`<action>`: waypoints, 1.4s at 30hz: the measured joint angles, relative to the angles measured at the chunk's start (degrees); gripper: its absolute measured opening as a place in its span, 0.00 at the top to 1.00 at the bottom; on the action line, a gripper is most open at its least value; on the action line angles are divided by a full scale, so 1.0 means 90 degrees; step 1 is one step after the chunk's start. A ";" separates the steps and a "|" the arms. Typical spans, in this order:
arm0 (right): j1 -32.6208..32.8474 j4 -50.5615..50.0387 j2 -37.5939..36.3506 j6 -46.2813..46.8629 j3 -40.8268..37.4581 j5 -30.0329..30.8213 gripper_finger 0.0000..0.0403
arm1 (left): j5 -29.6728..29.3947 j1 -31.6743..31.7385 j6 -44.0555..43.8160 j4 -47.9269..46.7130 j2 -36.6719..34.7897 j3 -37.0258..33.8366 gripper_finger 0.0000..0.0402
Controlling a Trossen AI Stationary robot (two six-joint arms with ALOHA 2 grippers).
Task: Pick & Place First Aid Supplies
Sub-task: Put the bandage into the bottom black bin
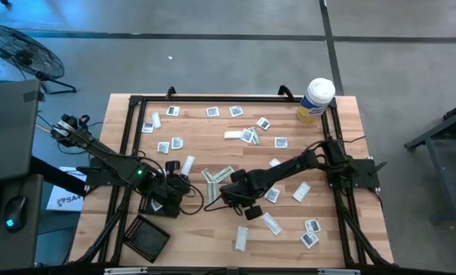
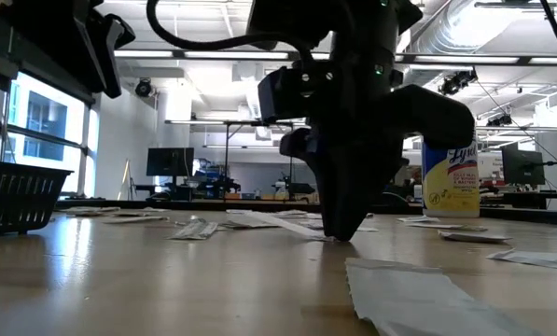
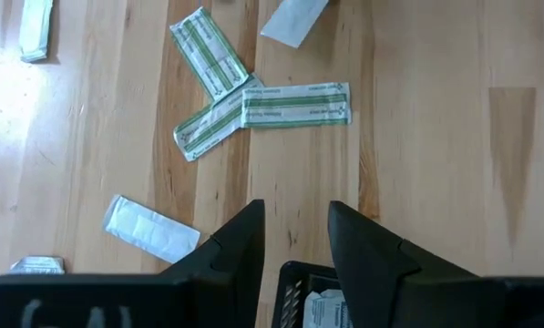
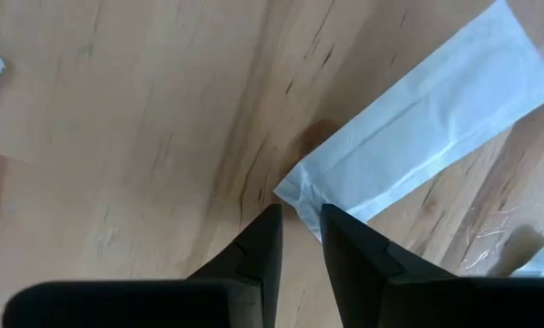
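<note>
The right tool [image 4: 299,223] stands on the wooden counter [image 4: 117,109], its fingers a narrow gap apart, empty, tips touching the corner of a white strip wrapper [image 4: 426,118]. The left tool [image 3: 294,228], narrowly open and empty, hangs over a black mesh tray [image 3: 313,301] holding a packet, near three green-striped wrappers [image 3: 294,103].

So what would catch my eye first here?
Probably the small packets scattered all over the wooden table. Then the two dark arms meeting near its middle: the right gripper is down at the corner of a long white wrapper, and the left gripper hovers near green-striped packets.
</note>
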 joint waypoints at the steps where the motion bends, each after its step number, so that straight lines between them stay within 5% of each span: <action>1: -0.0002 0.0044 -0.0005 0.0091 -0.0039 0.0015 0.82 | 0.0000 -0.0002 -0.0013 0.0017 0.0000 0.0000 0.70; 11: -0.0059 0.0320 -0.0033 0.0998 -0.0441 0.0347 0.99 | -0.0014 0.0000 0.0041 0.0400 0.0000 -0.0005 0.70; 31: 0.0135 -0.0387 -0.0882 0.2483 0.0369 -0.0104 1.00 | -0.0275 0.0000 0.3006 0.4160 0.0252 -0.1351 0.70; 42: 0.0158 0.0367 -0.1021 0.2464 0.0380 -0.0556 1.00 | -0.0594 0.0000 0.4380 0.5487 0.0697 -0.1350 0.53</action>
